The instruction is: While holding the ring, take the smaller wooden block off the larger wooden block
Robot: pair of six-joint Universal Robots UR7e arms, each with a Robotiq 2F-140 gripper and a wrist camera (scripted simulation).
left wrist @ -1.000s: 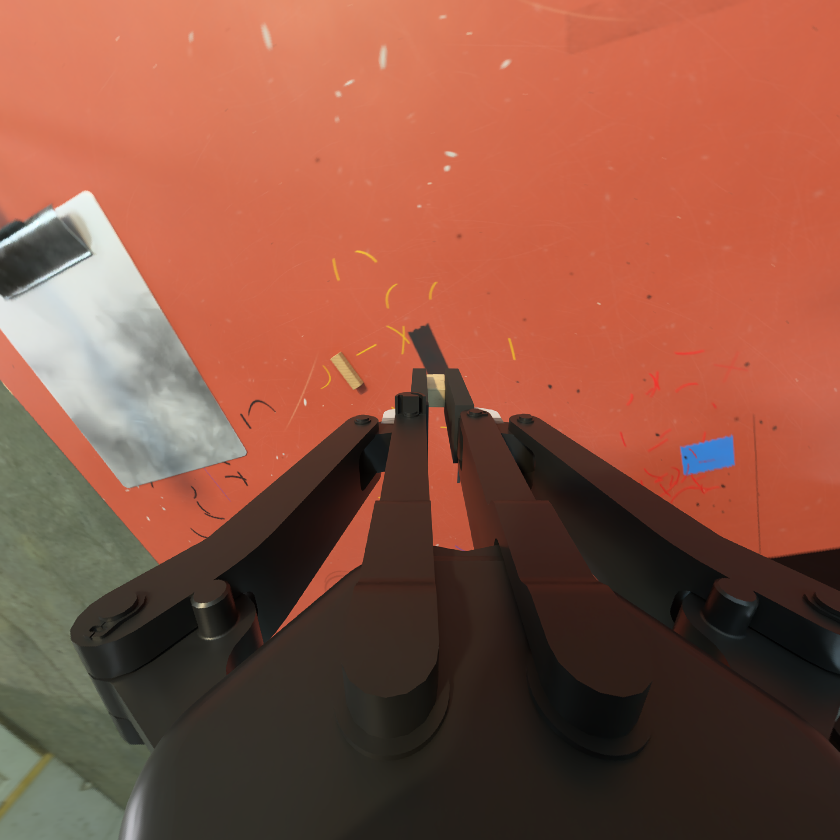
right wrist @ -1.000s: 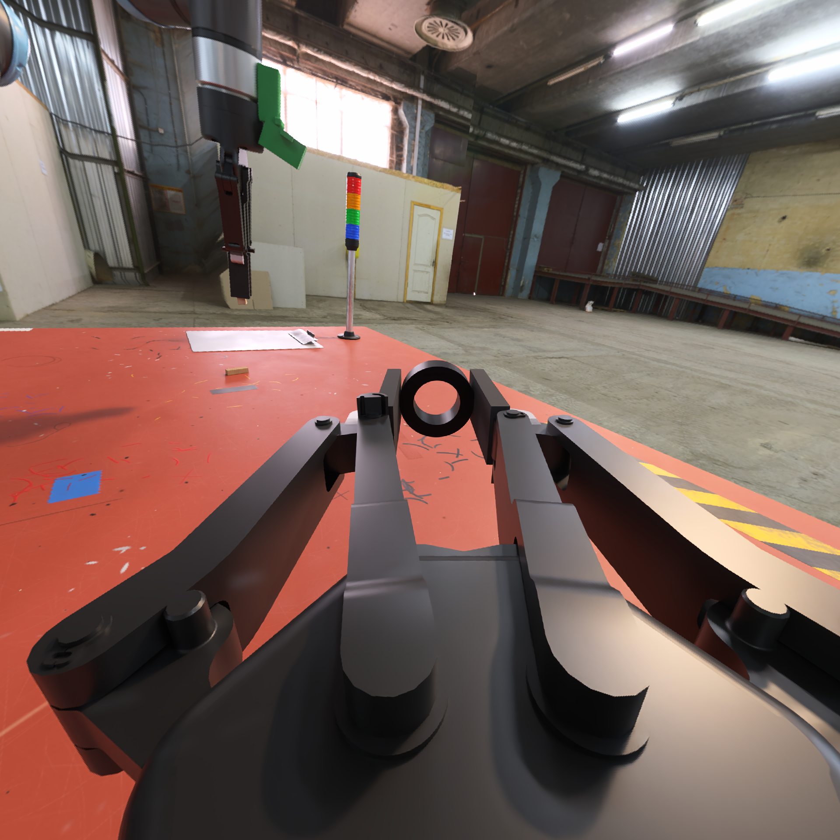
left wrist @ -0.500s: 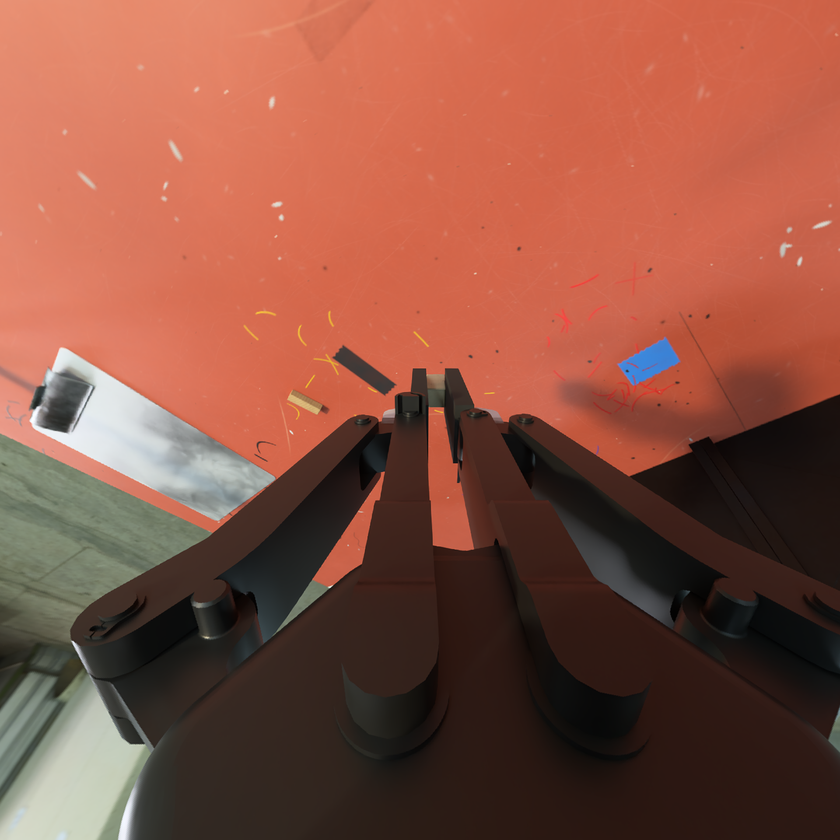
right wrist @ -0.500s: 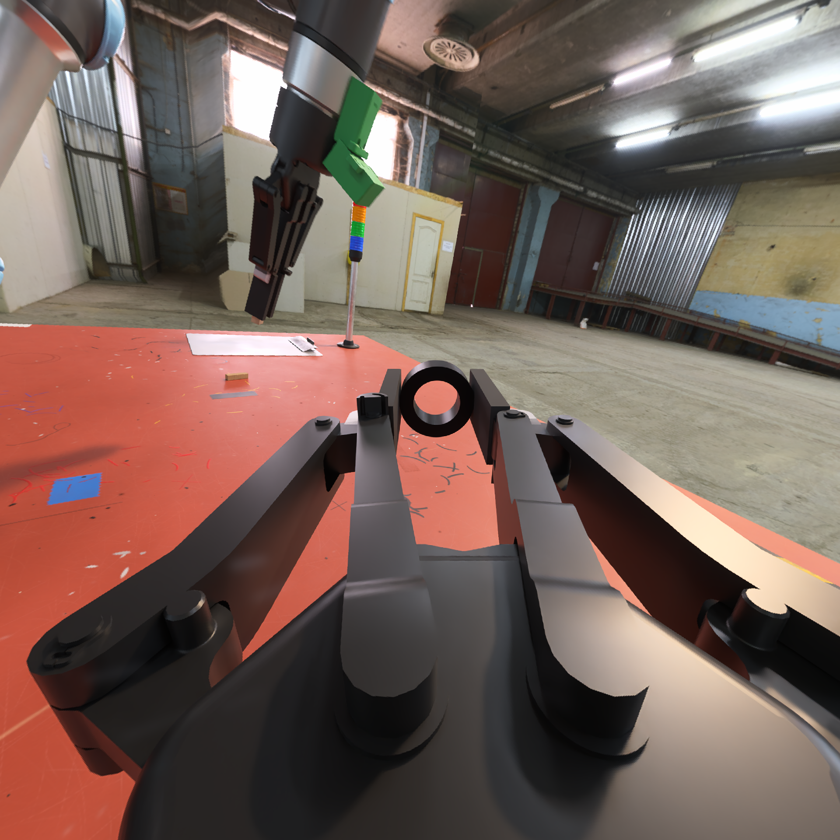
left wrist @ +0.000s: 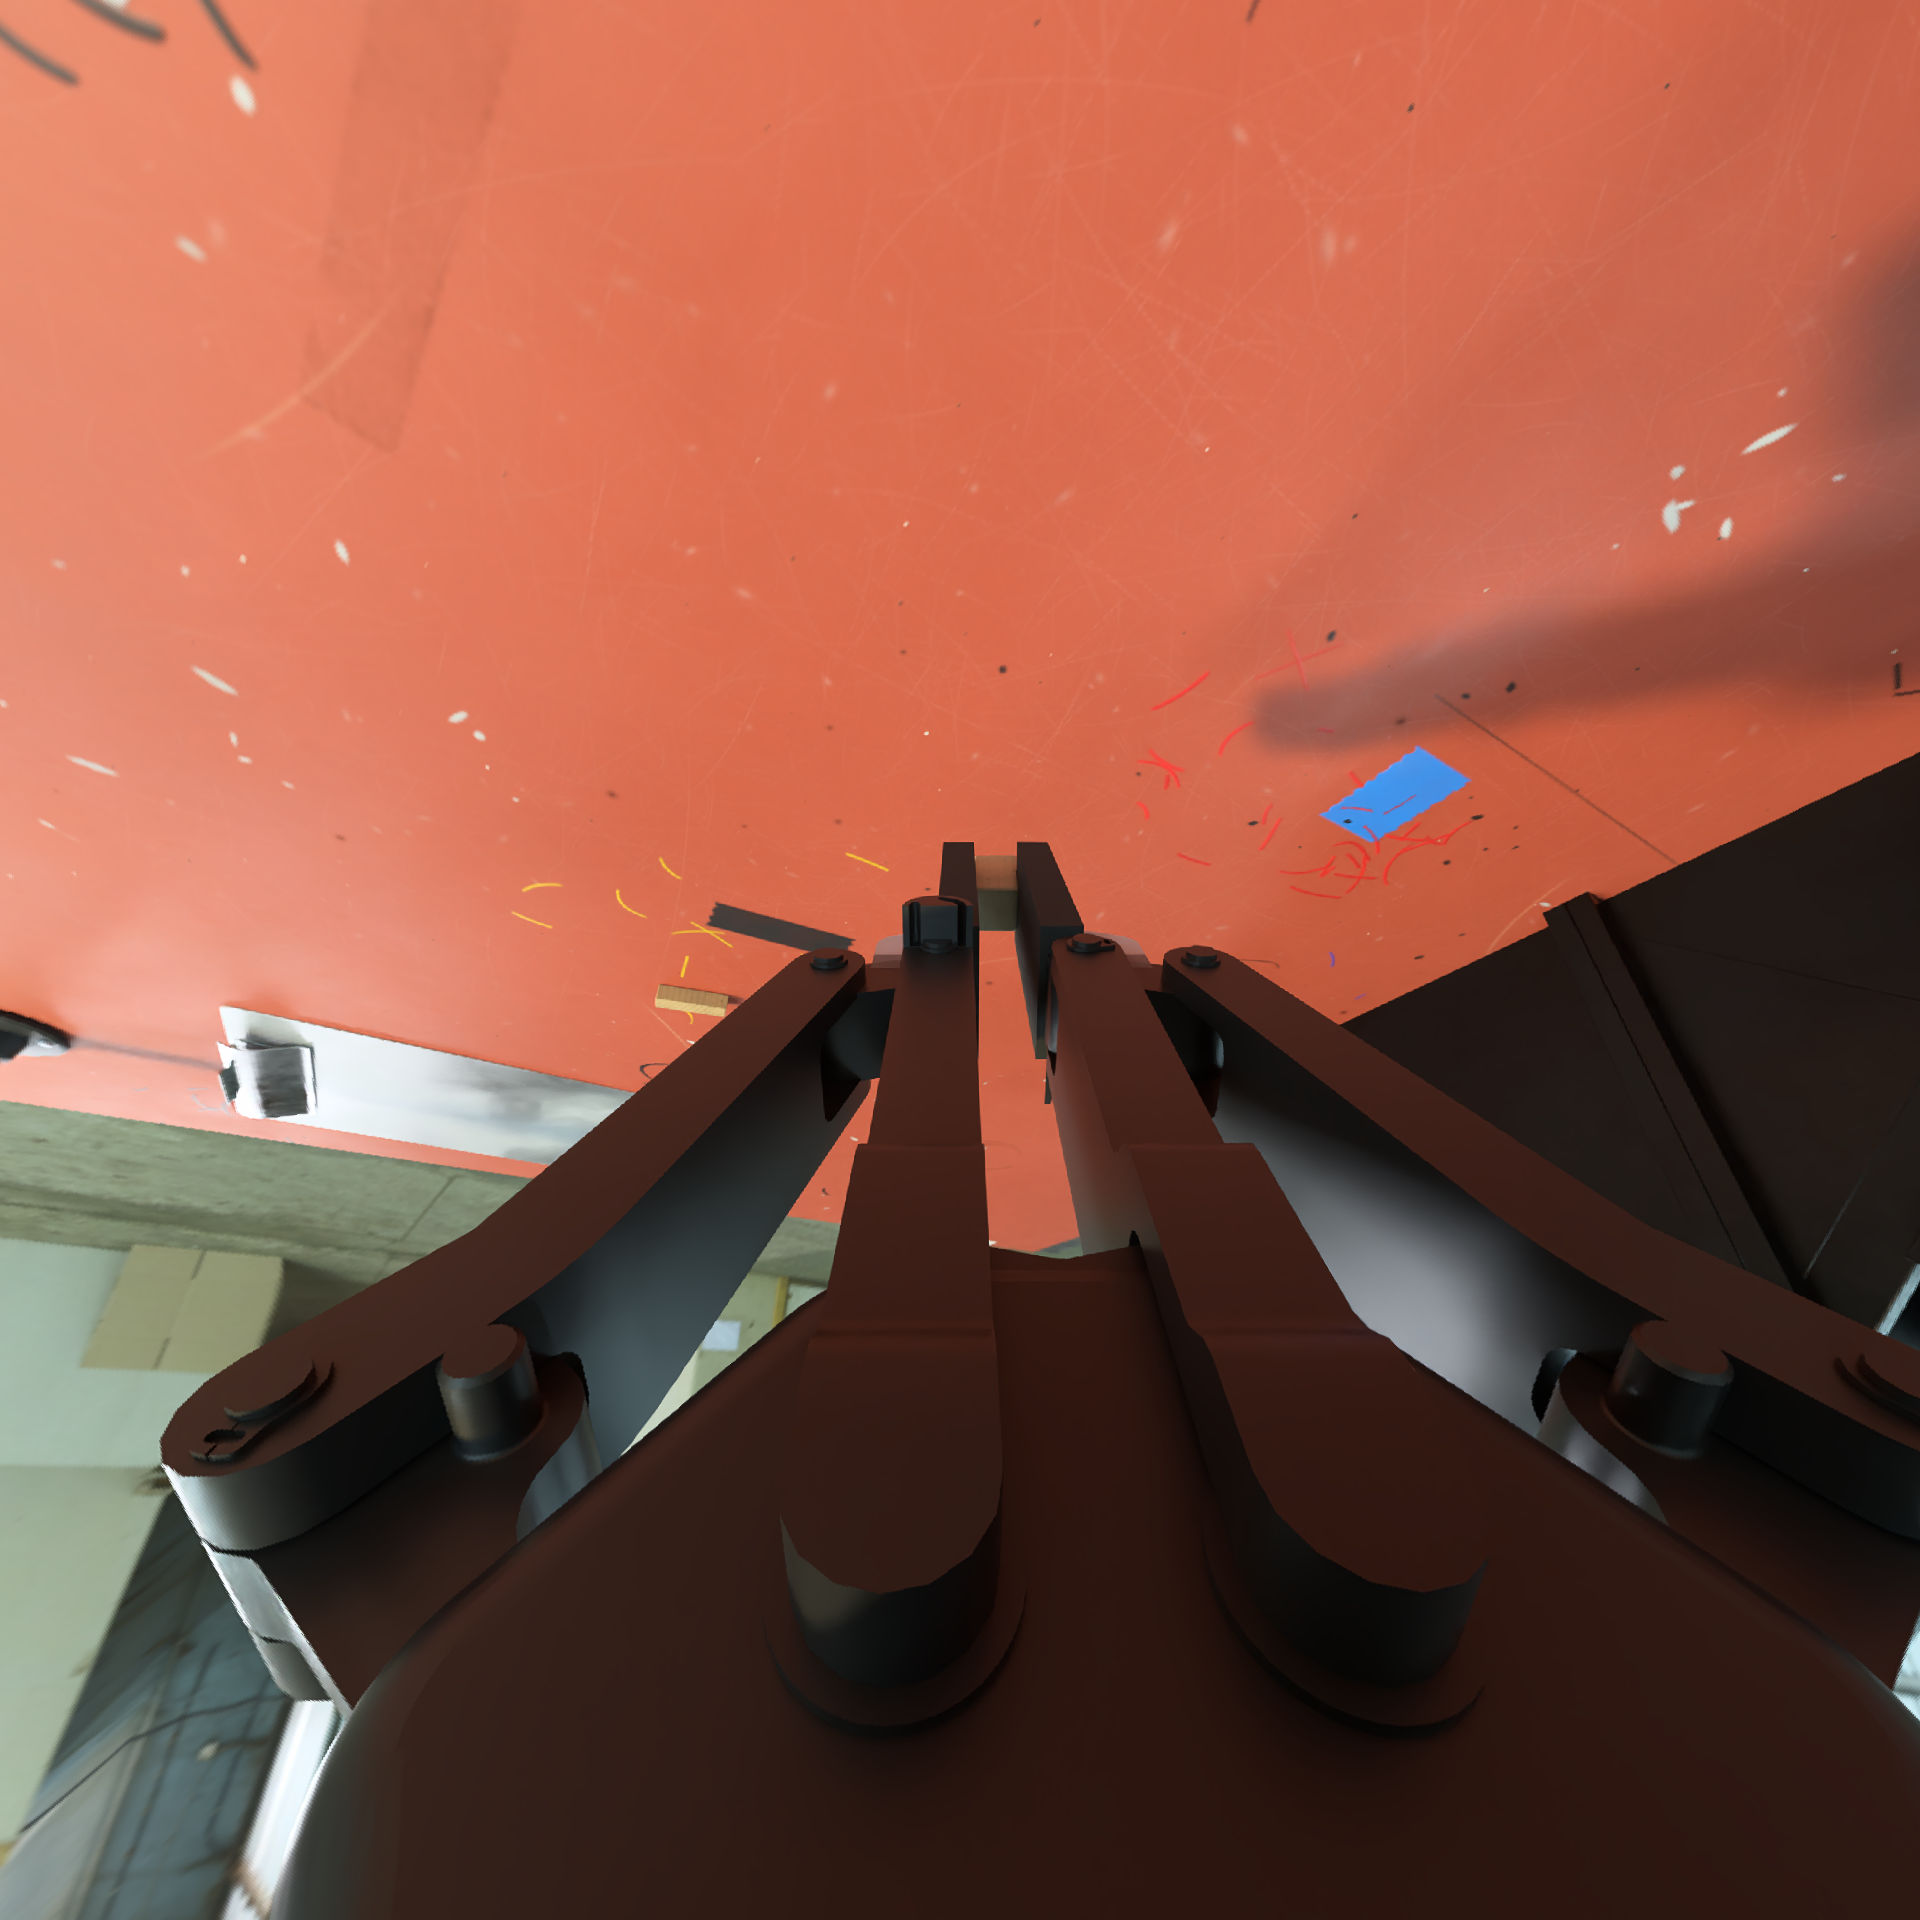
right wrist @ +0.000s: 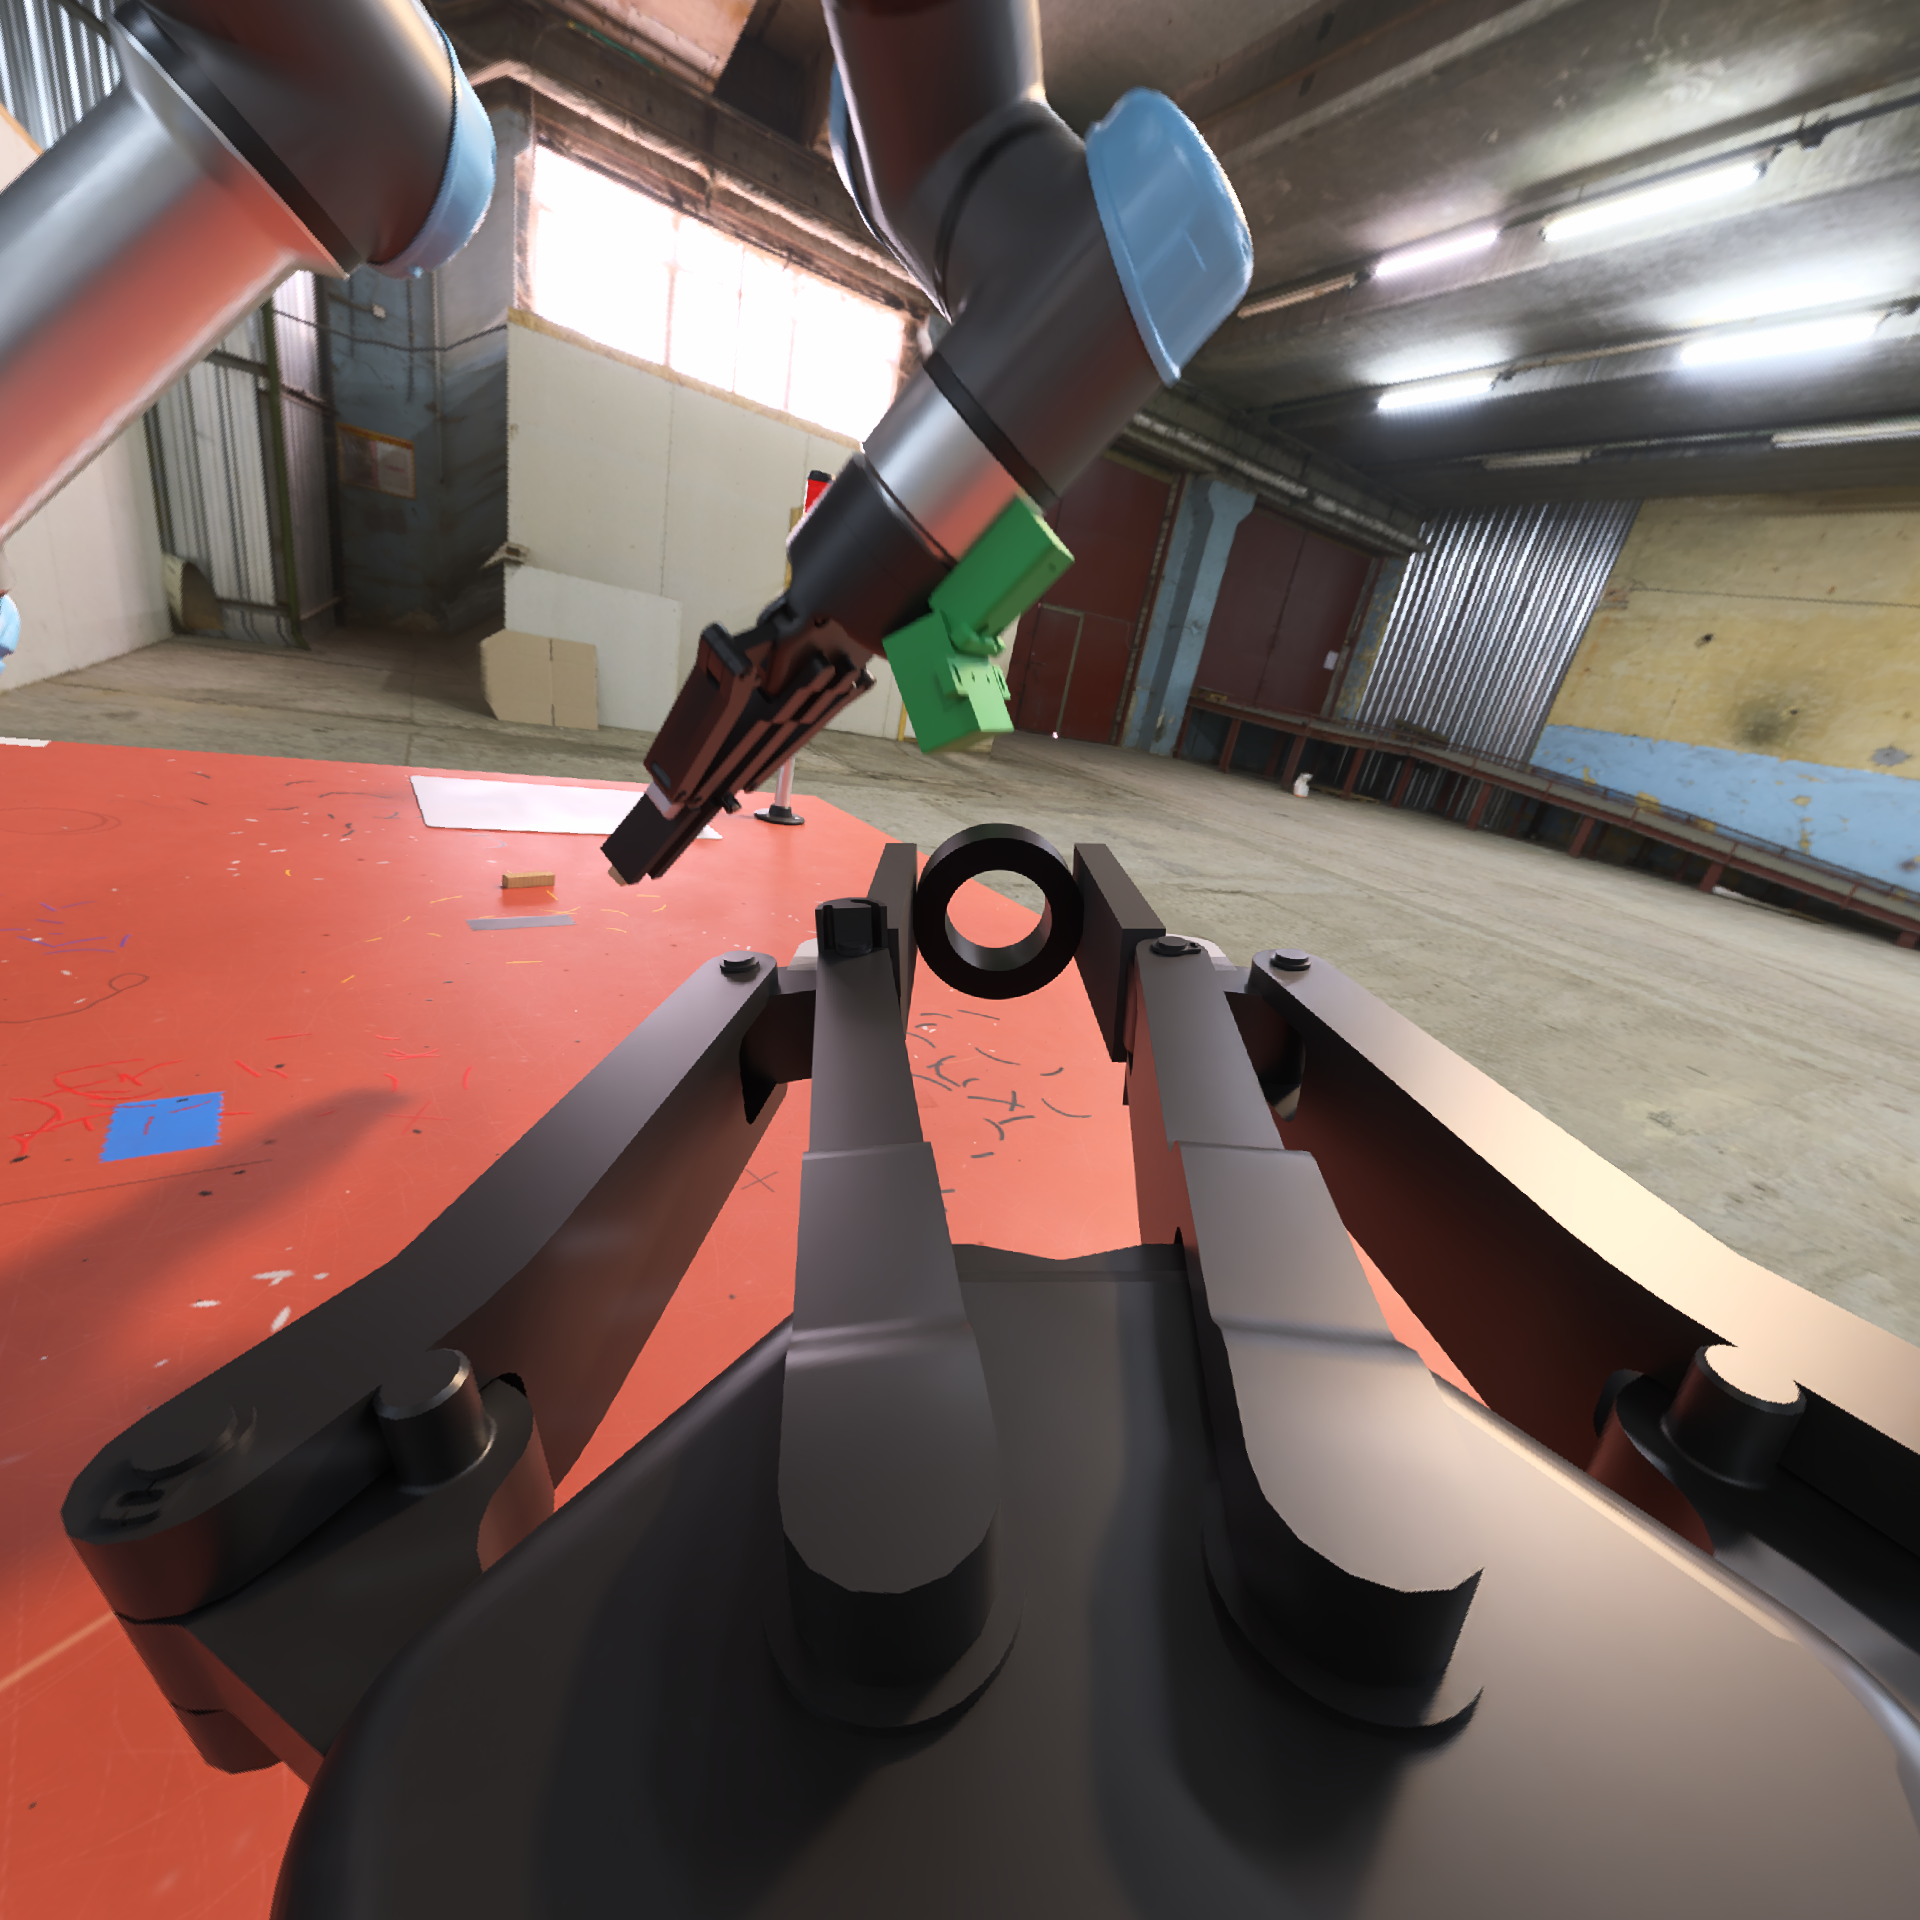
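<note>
My left gripper is shut on a small pale wooden block and holds it in the air above the red table. A tan wooden block lies alone on the table below and to the left; it also shows in the right wrist view. There the left gripper hangs tilted, just right of that block and above it. My right gripper is shut on a black ring, held upright above the table's right edge.
A white sheet with a metal clip lies near the table's edge, past the tan block. A grey tape strip and a blue patch lie flat on the table. A dark body fills the right side. Concrete floor lies beyond the edge.
My left gripper has swung away from the tan block and tilted over, with the pale block still in it, and moved nearer the right gripper. The right gripper and ring have stayed put.
</note>
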